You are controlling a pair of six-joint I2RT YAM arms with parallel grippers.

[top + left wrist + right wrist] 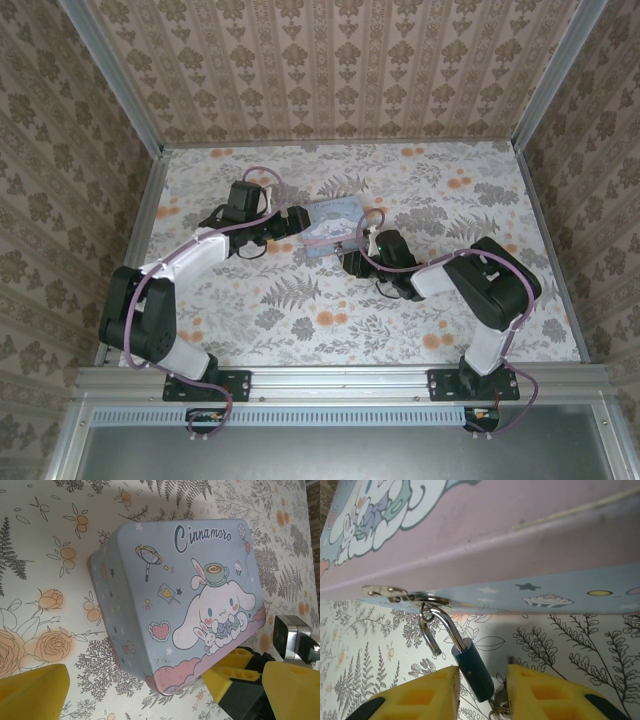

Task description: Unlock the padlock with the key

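Two fingers flank padlock under tin edge.

Dark teal padlock hangs tilted from the metal hasp on the tin, one shackle end free. Right gripper yellow fingers flank the padlock body, grip unclear. Floral desk underneath.
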